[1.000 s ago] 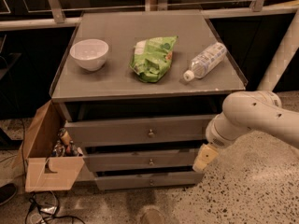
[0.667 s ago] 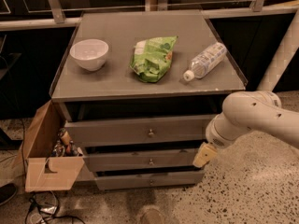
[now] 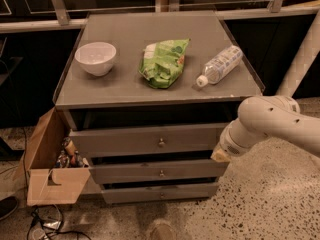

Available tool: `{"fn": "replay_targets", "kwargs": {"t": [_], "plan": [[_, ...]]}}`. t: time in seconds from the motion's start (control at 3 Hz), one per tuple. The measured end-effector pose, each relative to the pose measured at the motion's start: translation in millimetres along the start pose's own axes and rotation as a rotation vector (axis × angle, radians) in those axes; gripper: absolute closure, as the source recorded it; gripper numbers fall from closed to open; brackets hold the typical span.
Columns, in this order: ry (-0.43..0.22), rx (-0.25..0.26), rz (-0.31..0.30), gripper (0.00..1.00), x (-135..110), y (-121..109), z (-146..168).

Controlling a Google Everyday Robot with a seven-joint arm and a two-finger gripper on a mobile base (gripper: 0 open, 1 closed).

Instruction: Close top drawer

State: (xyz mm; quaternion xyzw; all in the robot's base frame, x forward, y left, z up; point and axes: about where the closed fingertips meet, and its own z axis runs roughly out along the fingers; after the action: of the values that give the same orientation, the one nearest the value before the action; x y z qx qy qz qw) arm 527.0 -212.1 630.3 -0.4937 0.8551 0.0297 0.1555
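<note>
The top drawer point(image 3: 145, 140) is the uppermost of three grey drawers, with a small round metal knob point(image 3: 161, 143) at its centre. It stands pulled out a little from the cabinet, with a dark gap above its front. My gripper point(image 3: 219, 155) is at the end of the white arm point(image 3: 270, 121), at the right end of the top drawer's front, about level with its lower edge. Whether it touches the drawer I cannot tell.
On the cabinet top point(image 3: 125, 84) are a white bowl point(image 3: 95, 57), a green bag point(image 3: 164, 62) and a plastic bottle point(image 3: 220, 65) lying on its side. An open cardboard box point(image 3: 50, 166) with small items stands at the left. Cables point(image 3: 45, 224) lie on the floor.
My gripper has stayed at about the same height, near the right end of the top drawer. The drawer has not visibly moved.
</note>
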Motion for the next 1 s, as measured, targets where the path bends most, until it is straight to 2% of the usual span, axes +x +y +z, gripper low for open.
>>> {"fn": "replay_targets", "kwargs": {"t": [0.33,0.67,1.0], "plan": [[0.008,0.016,0.022,0.89,-5.2,-22.1,8.3],[0.014,0.047,0.057,1.0,-11.0,-54.3,20.3],[0.014,0.047,0.057,1.0,-11.0,-54.3,20.3]]}}
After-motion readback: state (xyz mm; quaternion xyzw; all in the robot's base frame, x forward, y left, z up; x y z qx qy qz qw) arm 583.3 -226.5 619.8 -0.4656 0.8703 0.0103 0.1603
